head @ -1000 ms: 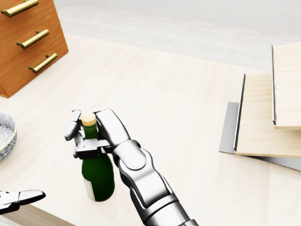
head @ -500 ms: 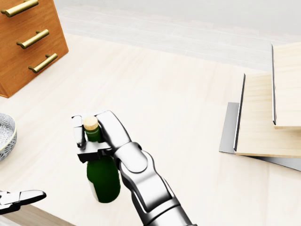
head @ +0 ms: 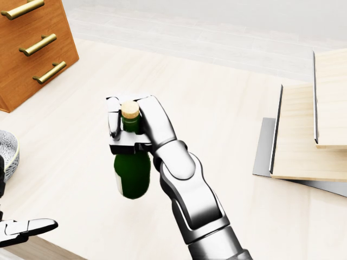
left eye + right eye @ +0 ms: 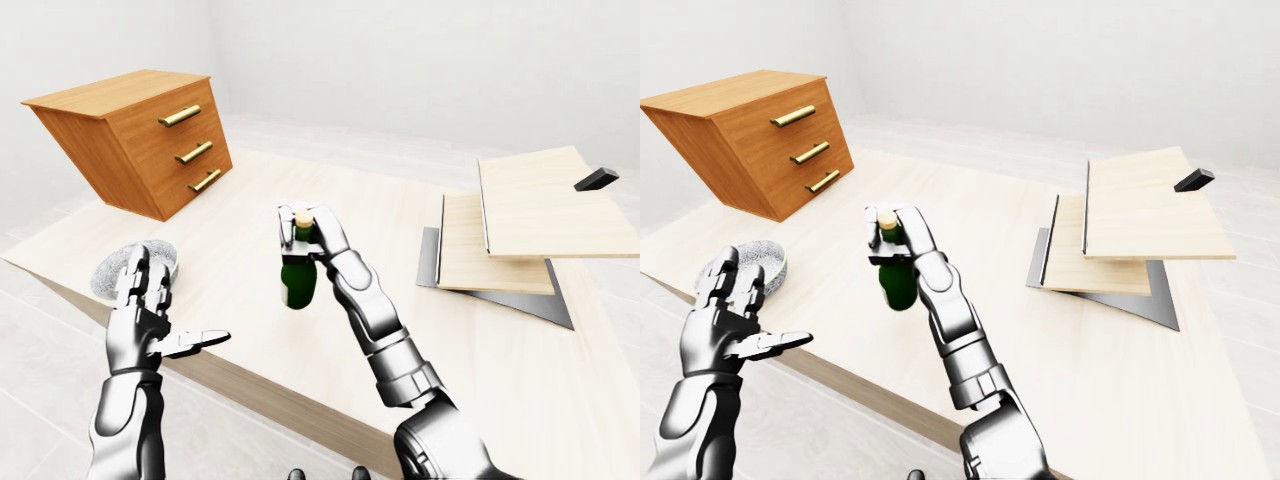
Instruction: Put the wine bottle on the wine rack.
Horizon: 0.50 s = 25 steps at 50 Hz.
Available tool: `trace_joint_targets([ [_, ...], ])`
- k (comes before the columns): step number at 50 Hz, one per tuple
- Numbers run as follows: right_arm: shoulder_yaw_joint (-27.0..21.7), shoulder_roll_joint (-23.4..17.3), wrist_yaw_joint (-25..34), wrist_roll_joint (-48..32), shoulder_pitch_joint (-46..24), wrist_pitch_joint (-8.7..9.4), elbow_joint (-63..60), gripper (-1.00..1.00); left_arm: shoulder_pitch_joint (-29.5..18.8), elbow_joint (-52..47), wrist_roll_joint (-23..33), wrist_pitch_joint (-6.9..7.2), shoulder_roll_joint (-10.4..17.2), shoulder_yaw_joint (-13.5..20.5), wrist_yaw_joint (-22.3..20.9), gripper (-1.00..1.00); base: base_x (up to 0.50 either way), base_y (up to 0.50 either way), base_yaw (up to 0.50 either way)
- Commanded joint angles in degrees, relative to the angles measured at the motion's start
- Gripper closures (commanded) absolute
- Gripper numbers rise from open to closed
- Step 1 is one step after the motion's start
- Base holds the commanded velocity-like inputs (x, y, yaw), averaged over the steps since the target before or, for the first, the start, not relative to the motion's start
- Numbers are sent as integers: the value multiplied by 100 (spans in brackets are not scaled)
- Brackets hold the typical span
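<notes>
My right hand [image 3: 130, 130] and left hand [image 4: 150, 320] are glossy silver metal with dark joints, and in my right fingers the bottle [image 3: 132, 173] is smooth dark-green glass with a bright sheen, stopped by a matt tan cork [image 3: 129, 108]. The table [image 3: 217, 141] is pale, matt wood with a faint grain, while the drawers [image 4: 140, 140] are warmer orange-brown wood with shiny brass-coloured handles [image 4: 194, 152]. The rack [image 4: 1130, 225] shows pale wooden boards over a dull grey metal-looking base plate, and the bowl [image 4: 760, 262] has a speckled grey, rough-looking surface.
</notes>
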Motion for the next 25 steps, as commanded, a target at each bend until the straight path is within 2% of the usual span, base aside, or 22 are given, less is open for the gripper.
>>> trace_joint_targets([
  [1,-302,-303,-226,532,-271,0,-441,100,-7,104,44,0,-15,-67,-2,-100,0,0,0],
  [21,-891,-1011,-574,1438,-820,0,-506,100,-50,198,51,-12,16,-122,30,-100,0,0,0],
  [23,-1138,-1137,-572,1775,-951,0,-423,100,-45,206,62,-25,7,-139,33,-100,0,0,0],
  [25,-1157,-1245,-572,1970,-1014,0,-306,100,-49,213,61,-22,6,-144,41,-100,0,0,0],
])
